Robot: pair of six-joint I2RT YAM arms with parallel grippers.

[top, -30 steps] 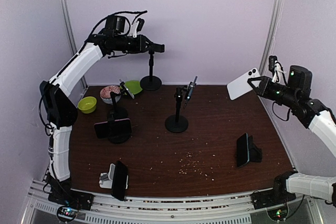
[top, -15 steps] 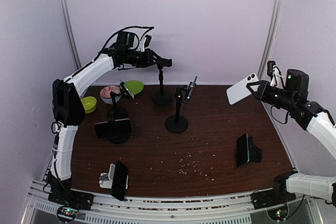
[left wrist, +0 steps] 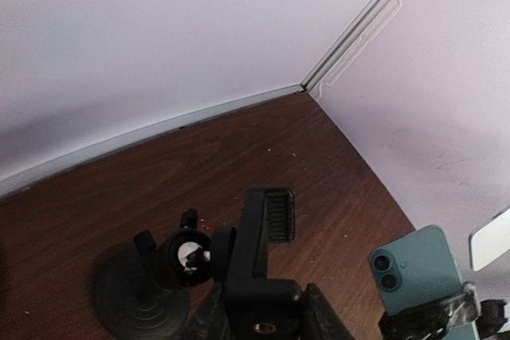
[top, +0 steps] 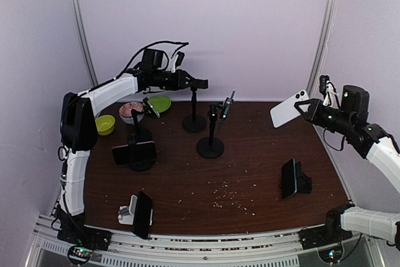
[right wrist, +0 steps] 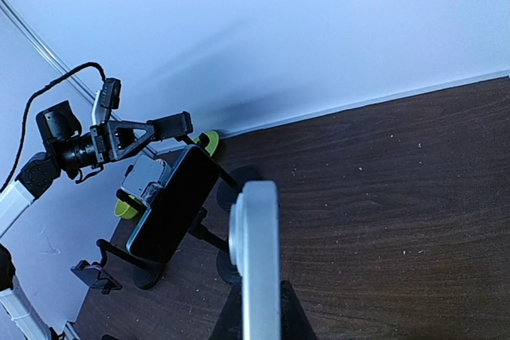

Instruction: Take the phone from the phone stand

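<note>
Over the table (top: pixel 250 173), your left gripper (top: pixel 189 83) has swung the empty stand (top: pixel 193 105) right and lower since a second ago, its fingers now opening on the stand's clamp. Your right gripper (top: pixel 304 105) stays clamped on the white phone (top: pixel 289 109), held aloft at the right, well clear of every stand.

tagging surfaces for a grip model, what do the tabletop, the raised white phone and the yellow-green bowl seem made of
Tabletop: dark wood or wood-look laminate, faint grain streaks, dull sheen.
White phone: smooth, even back, glass or plastic, unclear which.
Yellow-green bowl: likely plastic, one flat bright colour, soft shine.
</note>
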